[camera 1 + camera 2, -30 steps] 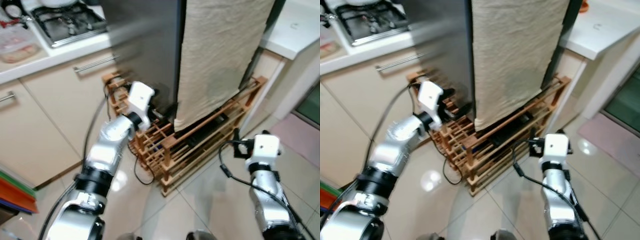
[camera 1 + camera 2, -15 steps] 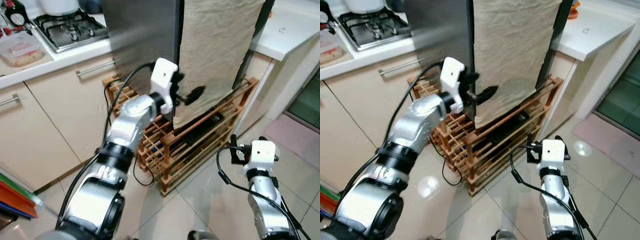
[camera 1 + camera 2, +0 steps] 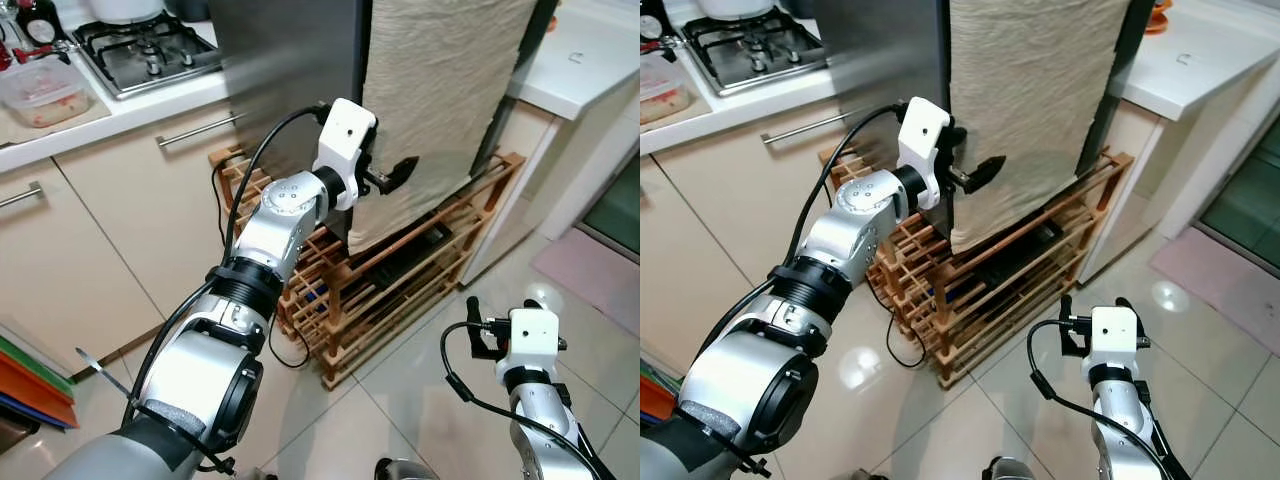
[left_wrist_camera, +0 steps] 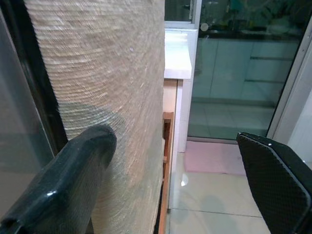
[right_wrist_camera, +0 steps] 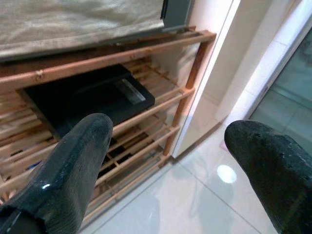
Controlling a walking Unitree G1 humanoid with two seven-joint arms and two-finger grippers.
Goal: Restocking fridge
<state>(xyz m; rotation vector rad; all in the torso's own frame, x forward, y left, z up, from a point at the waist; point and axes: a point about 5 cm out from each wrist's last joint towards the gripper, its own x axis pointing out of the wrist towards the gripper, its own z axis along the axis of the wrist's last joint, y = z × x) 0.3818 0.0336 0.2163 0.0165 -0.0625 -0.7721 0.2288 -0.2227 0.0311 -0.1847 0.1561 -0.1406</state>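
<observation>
Raised since earlier, the left tool (image 3: 393, 176), fingers spread, is being brought to the cloth-draped fridge (image 3: 290, 70) edge, presumably for opening it.

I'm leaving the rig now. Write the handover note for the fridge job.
Left hand: open, raised at the fridge front, just in front of the beige cloth hanging over it; one finger close to the cloth, contact unclear.
Right hand: open, low by the floor, pointing at the wooden rack under the fridge.
Done: nothing stocked; fridge looks shut, neither hand holds anything.
Left: open the fridge door, fetch the items, load them. A food container sits on the counter beside the hob.
</observation>
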